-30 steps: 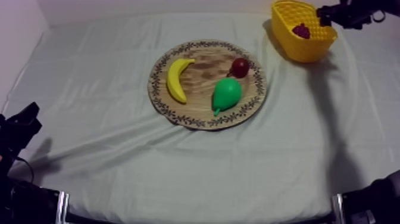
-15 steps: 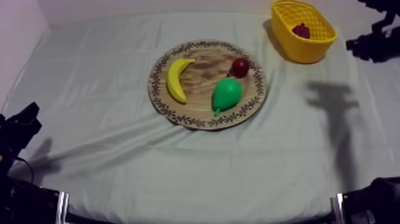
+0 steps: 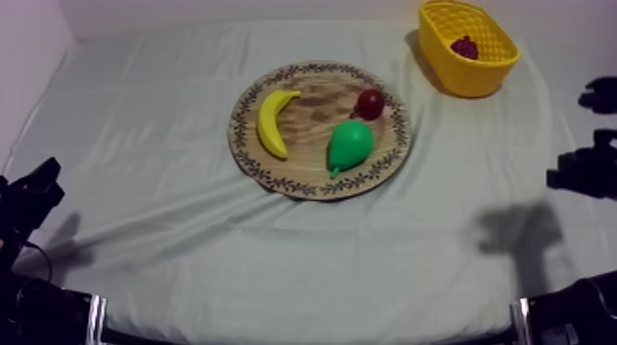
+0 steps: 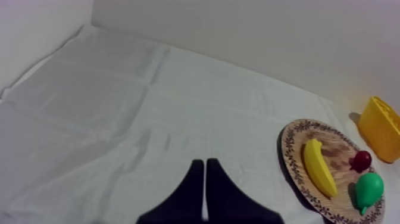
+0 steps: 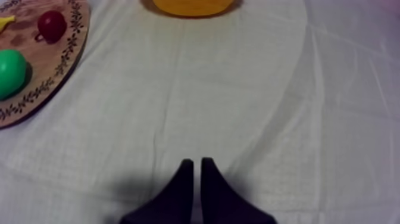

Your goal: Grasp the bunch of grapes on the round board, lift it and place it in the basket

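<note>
Purple bunch of grapes (image 3: 465,46) lies in yellow basket (image 3: 474,81)

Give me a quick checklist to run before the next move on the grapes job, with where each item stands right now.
1. Grapes inside the basket: ok.
2. Board free of grapes, carrying just the banana, pear and red fruit: ok.
3. Basket upright: ok.
4. Right end effector shut on nothing, over bare cloth: ok.
5. Left end effector shut on nothing, apart from the board: ok.
</note>
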Tool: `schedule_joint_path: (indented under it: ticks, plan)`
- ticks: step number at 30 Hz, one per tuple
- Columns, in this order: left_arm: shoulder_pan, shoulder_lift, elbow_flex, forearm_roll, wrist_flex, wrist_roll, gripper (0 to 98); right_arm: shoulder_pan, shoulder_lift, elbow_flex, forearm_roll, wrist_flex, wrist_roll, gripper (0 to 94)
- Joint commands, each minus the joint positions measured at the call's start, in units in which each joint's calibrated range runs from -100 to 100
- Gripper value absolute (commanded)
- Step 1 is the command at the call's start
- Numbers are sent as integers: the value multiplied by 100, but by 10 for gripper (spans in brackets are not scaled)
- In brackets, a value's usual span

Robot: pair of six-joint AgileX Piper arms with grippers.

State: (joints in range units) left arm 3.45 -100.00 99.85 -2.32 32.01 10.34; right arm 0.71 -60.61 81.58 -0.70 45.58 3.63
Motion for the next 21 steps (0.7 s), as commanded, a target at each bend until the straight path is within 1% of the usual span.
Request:
schedule_joint_path:
  ticks: [1,8,12,17,19,21]
  plan:
    - [-1,0,3,0,0,-1,1,-30,-984,272,-30,19,46,8]
    - [-1,0,3,0,0,-1,1,-139,-2051,807,-31,169,147,5]
    - [-1,0,3,0,0,-1,1,-227,-2574,944,-13,252,133,5]
    - [-1,0,3,0,0,-1,1,-265,-3231,1124,-43,308,224,5]
    - [-1,0,3,0,0,-1,1,-328,-3375,1238,-19,319,196,6]
    - [-1,0,3,0,0,-1,1,-414,-3446,1291,64,366,67,6]
